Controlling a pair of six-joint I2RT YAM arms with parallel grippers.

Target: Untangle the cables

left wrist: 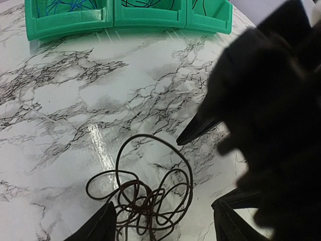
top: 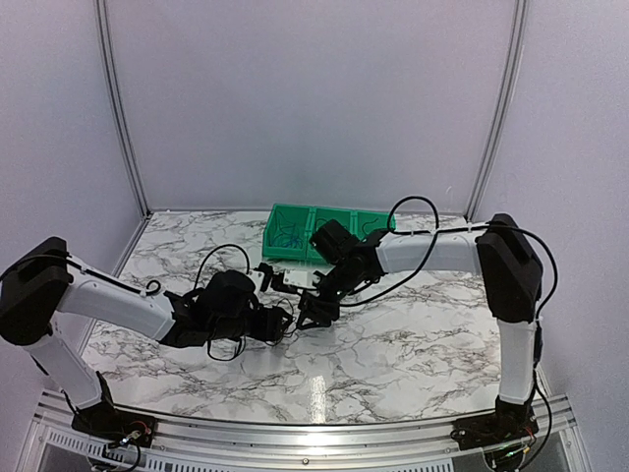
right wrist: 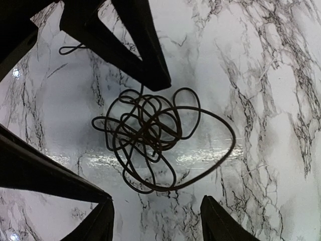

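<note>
- Cables (right wrist: 150,133) knotted in one dark clump, lying on marble tabletop (top: 413,334), between both end effectors.
- Left end effector (left wrist: 163,211) spread wide, straddling the clump's edge, gripping nothing.
- Right end effector (right wrist: 156,201) likewise wide apart, just over the clump, empty.
- Green bin (left wrist: 70,22) at the back, well apart, holding thin wires (left wrist: 70,5).

I look down on the cables (right wrist: 145,131): thin dark wire, loosely knotted loops lying flat on the marble table (right wrist: 276,75).
</note>
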